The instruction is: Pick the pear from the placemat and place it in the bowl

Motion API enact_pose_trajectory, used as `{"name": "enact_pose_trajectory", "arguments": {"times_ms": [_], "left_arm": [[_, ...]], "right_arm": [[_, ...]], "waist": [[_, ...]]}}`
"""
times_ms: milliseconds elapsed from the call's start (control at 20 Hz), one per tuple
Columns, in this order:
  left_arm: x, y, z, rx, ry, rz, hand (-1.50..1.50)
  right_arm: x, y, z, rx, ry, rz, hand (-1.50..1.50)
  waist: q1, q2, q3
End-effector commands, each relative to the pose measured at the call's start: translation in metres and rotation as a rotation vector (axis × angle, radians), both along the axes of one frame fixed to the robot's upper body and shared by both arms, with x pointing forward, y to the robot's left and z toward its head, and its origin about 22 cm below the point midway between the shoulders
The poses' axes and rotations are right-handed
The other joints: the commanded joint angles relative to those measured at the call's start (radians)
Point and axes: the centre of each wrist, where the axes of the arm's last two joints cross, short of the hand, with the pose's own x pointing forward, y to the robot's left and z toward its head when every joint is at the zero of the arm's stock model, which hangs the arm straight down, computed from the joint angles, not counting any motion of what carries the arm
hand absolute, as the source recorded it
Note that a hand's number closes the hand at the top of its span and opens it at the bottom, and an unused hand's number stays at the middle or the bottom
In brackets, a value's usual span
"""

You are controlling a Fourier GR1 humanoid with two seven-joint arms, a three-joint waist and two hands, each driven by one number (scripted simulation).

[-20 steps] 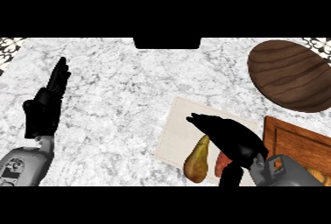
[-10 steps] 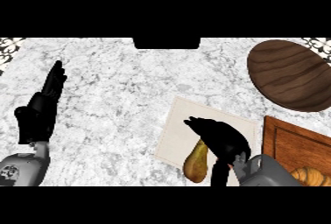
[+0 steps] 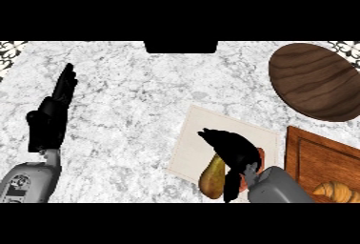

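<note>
The right hand (image 3: 235, 148) hangs over the placemat (image 3: 193, 138). Its fingers are stretched out toward the far left with only a slight bend, and they are closed round nothing. The pear (image 3: 211, 177) lies just below and to the left of this hand's palm. Its narrow end is tucked under the hand's edge and its broad end lies at the mat's near border. I cannot tell whether the palm touches the pear.

A small reddish patch shows at the hand's right side, mostly hidden, and I cannot tell what it is. The dark wooden bowl (image 3: 316, 81) stands well beyond the hand and to its right, clear of the placemat. A wooden board (image 3: 313, 157) lies just right of the hand, with 1 croissant (image 3: 336, 191) on it beside the grey forearm.

The left hand (image 3: 51, 121) rests far to the left of the right hand above the marbled worktop (image 3: 141, 95). It is open with its fingers straight and pointing away, and it holds nothing.
</note>
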Motion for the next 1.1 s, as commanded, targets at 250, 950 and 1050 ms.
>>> {"name": "enact_pose_trajectory", "arguments": {"times_ms": [250, 950, 1050], "left_arm": [[0.001, 0.002, 0.013, 0.001, 0.010, 0.005, 0.00], [-0.002, 0.010, 0.006, -0.015, 0.005, 0.000, 0.00], [0.007, 0.008, 0.003, -0.003, 0.001, -0.006, 0.00]], "right_arm": [[0.013, 0.003, -0.039, -0.041, -0.066, 0.111, 1.50], [-0.019, 0.061, -0.026, 0.103, -0.171, 0.034, 1.50], [-0.027, 0.087, -0.022, 0.113, -0.174, -0.023, 1.50]], "waist": [[0.005, 0.001, 0.000], [0.003, -0.001, 0.000], [0.014, 0.002, 0.000]]}}
